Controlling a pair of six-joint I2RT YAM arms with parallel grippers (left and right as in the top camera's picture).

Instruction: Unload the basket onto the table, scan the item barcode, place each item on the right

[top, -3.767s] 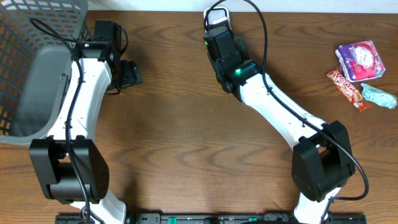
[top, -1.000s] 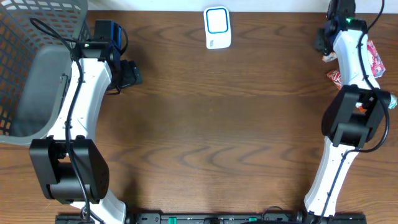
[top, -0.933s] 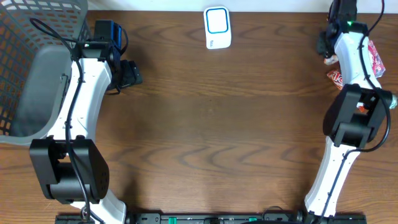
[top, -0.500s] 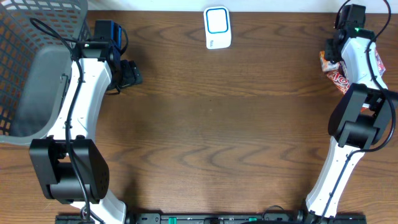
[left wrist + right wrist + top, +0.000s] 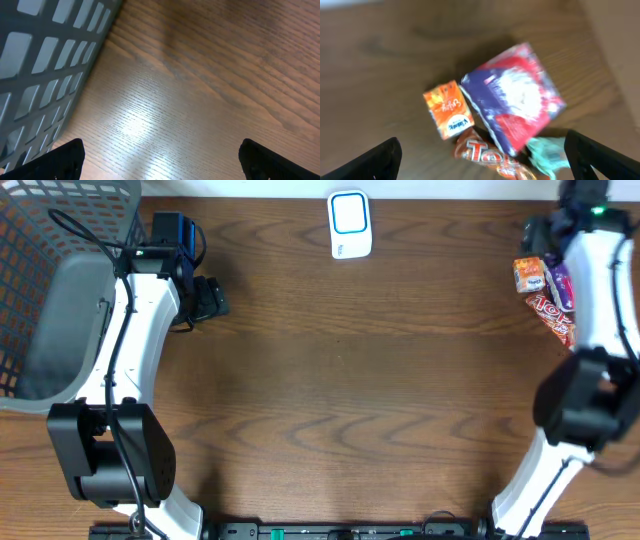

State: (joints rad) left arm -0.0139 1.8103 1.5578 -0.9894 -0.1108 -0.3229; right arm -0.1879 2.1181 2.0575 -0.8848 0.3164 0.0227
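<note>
Well, the right gripper [image 5: 484, 162] stands spread wide with nothing between its fingers, hanging over the snacks. Just ahead of it, toward the finger at the left of the wrist view, lies the orange box [image 5: 447, 116], flat on the wood. It is just beside the purple packet [image 5: 515, 102] and the candy bar [image 5: 485, 152], and a teal wrapper [image 5: 547, 155] sits by the other finger. The scanner [image 5: 350, 224] is well apart, near the table's [image 5: 400, 380] far edge, with bare wood between. The left gripper [image 5: 165, 160], also spread and empty, hovers over bare wood just beside the basket [image 5: 45, 60].
</note>
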